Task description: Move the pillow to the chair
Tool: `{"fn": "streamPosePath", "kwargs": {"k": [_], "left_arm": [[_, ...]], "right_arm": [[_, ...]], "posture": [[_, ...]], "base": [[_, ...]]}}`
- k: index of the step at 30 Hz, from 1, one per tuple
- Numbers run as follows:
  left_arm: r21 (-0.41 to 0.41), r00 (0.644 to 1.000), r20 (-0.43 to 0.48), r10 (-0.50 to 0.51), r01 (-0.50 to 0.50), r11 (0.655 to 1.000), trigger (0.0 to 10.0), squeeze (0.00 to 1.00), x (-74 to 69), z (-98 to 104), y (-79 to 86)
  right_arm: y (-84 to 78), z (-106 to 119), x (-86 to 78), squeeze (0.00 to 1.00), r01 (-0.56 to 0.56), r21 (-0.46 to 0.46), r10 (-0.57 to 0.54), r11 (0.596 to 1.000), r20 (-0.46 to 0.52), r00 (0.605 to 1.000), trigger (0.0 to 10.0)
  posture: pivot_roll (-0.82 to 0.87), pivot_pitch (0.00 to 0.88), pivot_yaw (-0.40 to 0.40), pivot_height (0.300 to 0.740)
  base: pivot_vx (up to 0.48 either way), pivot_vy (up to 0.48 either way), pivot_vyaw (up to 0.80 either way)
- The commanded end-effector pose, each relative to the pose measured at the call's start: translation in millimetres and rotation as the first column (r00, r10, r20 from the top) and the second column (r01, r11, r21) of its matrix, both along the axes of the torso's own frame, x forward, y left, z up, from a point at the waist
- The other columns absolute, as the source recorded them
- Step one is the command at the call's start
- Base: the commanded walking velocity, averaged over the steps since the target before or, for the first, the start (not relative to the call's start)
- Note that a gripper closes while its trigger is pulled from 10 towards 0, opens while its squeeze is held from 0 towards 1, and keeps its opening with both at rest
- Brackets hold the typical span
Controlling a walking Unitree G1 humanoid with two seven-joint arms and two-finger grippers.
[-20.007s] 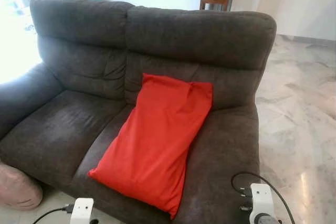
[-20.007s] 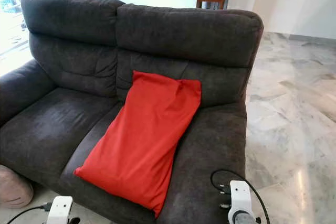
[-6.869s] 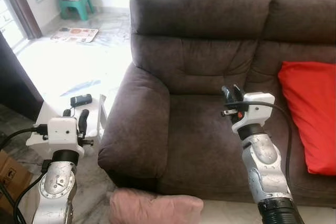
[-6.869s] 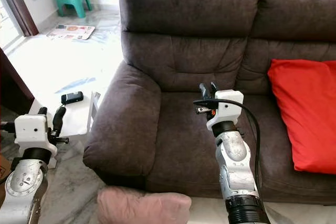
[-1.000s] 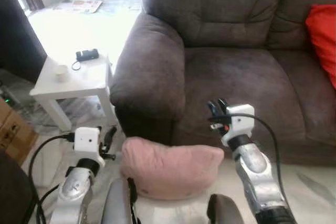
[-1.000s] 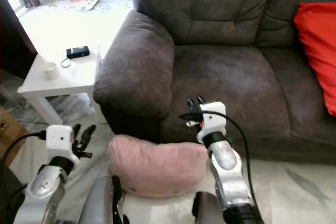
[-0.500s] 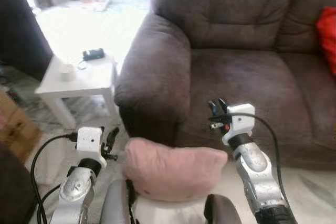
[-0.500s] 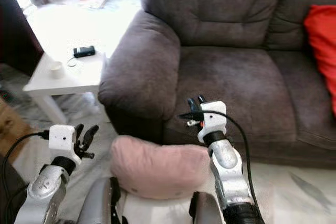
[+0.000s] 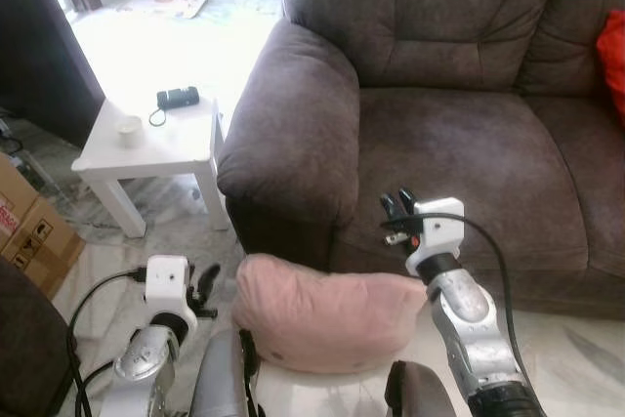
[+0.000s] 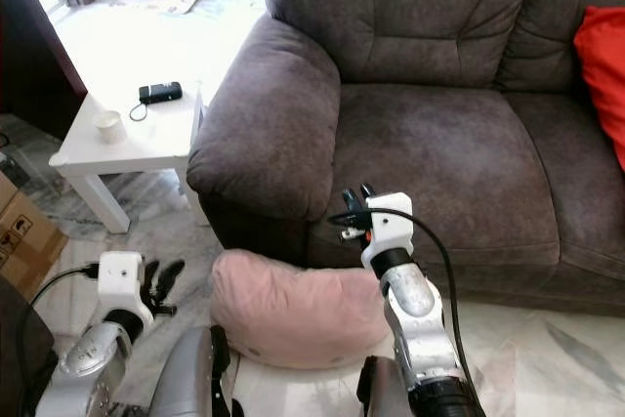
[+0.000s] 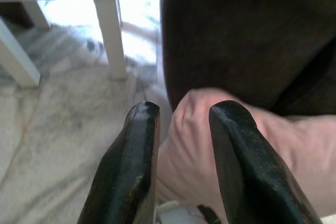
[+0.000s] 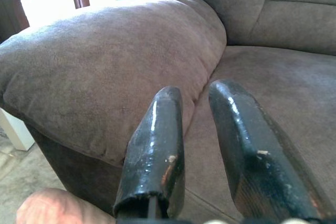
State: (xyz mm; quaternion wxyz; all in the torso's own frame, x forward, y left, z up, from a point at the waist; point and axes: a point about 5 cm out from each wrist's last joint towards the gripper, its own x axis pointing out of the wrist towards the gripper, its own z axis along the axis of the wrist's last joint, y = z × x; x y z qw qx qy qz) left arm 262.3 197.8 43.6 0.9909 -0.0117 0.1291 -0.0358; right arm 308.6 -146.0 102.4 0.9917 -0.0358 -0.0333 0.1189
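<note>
Left eye view has the pink pillow (image 9: 327, 311) on the floor against the sofa (image 9: 459, 134) front, long axis running side to side. Left gripper (image 11: 181, 124) is slightly parted at its end; right gripper (image 9: 394, 206) is slightly parted too, empty. Risk, I'd say: pinching one corner so it flops and drags.

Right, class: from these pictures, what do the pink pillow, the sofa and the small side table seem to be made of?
Pink pillow: soft matte fabric, dented, probably stuffed.
Sofa: dark brown suede-like fabric, perhaps microfibre; shaded nap, padded folds.
Side table: smooth white painted surface, likely wood; unsure.
</note>
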Motion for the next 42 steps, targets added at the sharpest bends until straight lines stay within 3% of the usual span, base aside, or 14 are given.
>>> {"fn": "streamPosePath", "kwargs": {"k": [1, 10, 17, 33, 36, 38, 42], "left_arm": [[0.007, 1.000, -0.023, 0.004, -0.004, 1.000, 10.0, 0.00, 1.4, -7.5, 2.0], [0.020, 0.994, -0.113, -0.002, 0.004, 1.000, 10.0, 0.00, -2.9, -33.0, 5.6], [0.017, 0.994, -0.113, 0.005, -0.003, 1.000, 10.0, 0.00, -6.2, -37.5, 7.9], [0.008, 0.991, -0.122, -0.046, 0.048, 0.999, 10.0, 0.00, -4.1, -41.3, 3.4], [-0.013, 0.950, -0.235, -0.206, 0.208, 0.978, 10.0, 0.00, -15.8, -54.6, -8.4], [-0.021, 0.920, -0.297, -0.257, 0.262, 0.965, 10.0, 0.00, -24.9, -63.8, -10.2], [-0.008, 0.922, -0.325, -0.211, 0.220, 0.975, 10.0, 0.00, -28.5, -70.5, -4.7]], "right_arm": [[2.1, -1.9, -0.6, 0.00, -0.007, -0.004, 0.007, 1.000, -0.012, 1.000, 10.0], [3.0, 0.1, 0.8, 0.00, -0.011, 0.004, 0.011, 1.000, 0.000, 1.000, 10.0], [3.9, 1.0, 0.2, 0.00, -0.022, -0.044, 0.023, 0.999, 0.016, 1.000, 10.0], [5.2, 1.3, 1.5, 0.00, -0.021, -0.009, 0.021, 1.000, 0.011, 1.000, 10.0], [5.2, 0.6, 1.8, 0.00, -0.019, -0.009, 0.019, 1.000, 0.008, 1.000, 10.0], [5.5, 0.3, 1.9, 0.00, -0.020, -0.009, 0.020, 1.000, 0.008, 1.000, 10.0], [7.2, -0.1, 2.0, 0.00, -0.025, -0.008, 0.025, 1.000, 0.006, 1.000, 10.0]], "posture": [[0.09, 0.086, -0.009, 0.557], [0.08, 0.077, -0.011, 0.557], [0.09, 0.074, -0.012, 0.557], [0.09, 0.075, -0.009, 0.557], [0.09, 0.075, -0.009, 0.557], [0.09, 0.082, -0.010, 0.557], [0.10, 0.086, -0.011, 0.557]], "base": [[0.000, 0.000, 0.00], [0.118, 0.000, 0.00], [0.345, 0.000, 0.00], [0.253, 0.000, 0.11], [0.000, 0.000, 0.00], [0.000, 0.000, 0.00], [0.000, 0.000, 0.00]]}}
